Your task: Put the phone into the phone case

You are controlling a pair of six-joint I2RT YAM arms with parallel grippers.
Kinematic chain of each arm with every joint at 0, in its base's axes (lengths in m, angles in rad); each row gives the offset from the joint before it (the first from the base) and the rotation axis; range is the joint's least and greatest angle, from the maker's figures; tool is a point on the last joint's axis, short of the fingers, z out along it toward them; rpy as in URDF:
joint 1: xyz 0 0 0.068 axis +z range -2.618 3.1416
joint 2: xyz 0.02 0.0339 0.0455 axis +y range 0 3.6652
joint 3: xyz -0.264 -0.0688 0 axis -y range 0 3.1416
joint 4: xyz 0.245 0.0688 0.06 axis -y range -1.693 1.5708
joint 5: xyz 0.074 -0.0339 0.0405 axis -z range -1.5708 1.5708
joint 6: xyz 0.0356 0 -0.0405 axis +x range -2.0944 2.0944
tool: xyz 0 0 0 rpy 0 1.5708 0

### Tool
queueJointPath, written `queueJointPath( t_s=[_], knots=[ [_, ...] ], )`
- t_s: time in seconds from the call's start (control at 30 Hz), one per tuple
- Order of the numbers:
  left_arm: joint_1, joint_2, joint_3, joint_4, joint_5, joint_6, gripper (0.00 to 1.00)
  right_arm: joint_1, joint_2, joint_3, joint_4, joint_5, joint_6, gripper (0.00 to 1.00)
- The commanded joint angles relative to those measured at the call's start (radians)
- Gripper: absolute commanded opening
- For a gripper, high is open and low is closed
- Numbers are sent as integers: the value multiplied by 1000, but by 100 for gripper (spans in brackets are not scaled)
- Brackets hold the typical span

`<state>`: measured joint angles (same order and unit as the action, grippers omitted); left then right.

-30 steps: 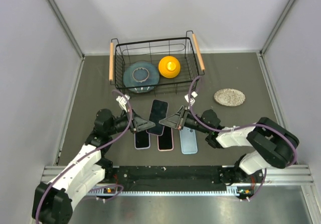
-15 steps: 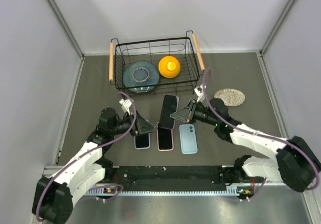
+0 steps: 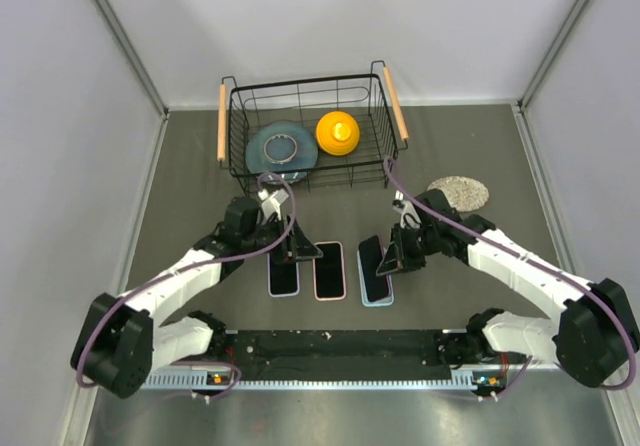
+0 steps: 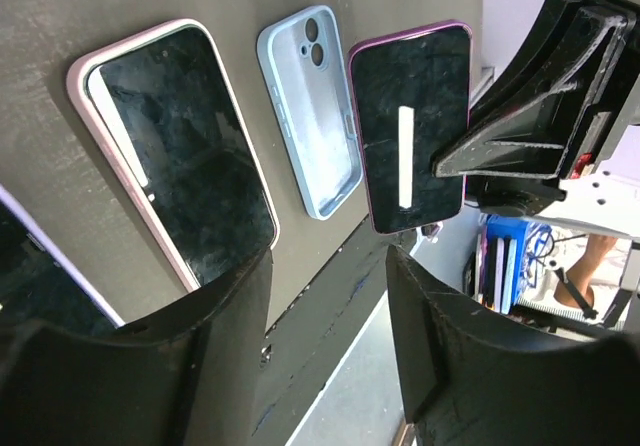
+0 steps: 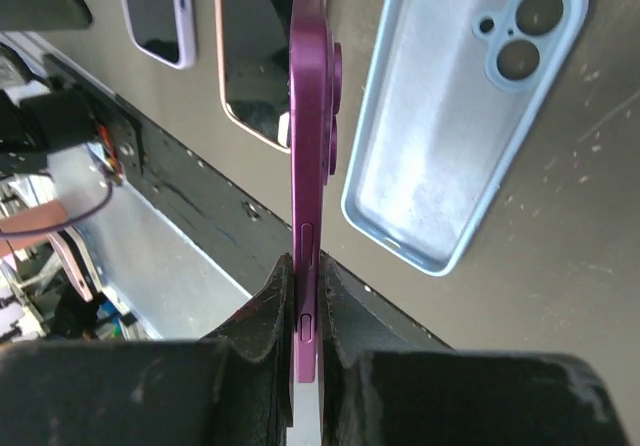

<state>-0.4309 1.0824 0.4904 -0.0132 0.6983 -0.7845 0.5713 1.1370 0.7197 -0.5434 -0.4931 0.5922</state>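
Phone (image 5: 303, 166) brought to blue case (image 5: 460, 116), held by right fingers (image 5: 258, 331), left fingers (image 4: 200, 366) apart, pink phone (image 4: 180, 156) beside.

Purple phone (image 5: 305, 166) hangs tilted beside the flat, hollow-side-up pale-blue case (image 5: 460, 136).

Overhead, the phone (image 3: 372, 266) hides most of the phone case (image 3: 377, 303).

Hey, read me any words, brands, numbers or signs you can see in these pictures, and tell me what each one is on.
None can be read.
The purple phone, the blue case and the pink-cased phone show no brand or lettering.
The blue items past the table edge in the left wrist view are too blurred to read.
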Motion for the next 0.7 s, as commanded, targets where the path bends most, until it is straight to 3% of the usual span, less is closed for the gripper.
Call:
queueJointPath(
  t_s=[0.0,0.4,0.67],
  knots=[
    [-58,79,86,4,-71,30,53,-4,38,29,-53,-55,-71,0],
    [-178,295,174,102,-148,-33,36,-13,173,43,-20,-13,-106,0],
    [-218,410,188,143,-175,-82,13,-45,210,-3,59,-56,-86,0]
  ],
)
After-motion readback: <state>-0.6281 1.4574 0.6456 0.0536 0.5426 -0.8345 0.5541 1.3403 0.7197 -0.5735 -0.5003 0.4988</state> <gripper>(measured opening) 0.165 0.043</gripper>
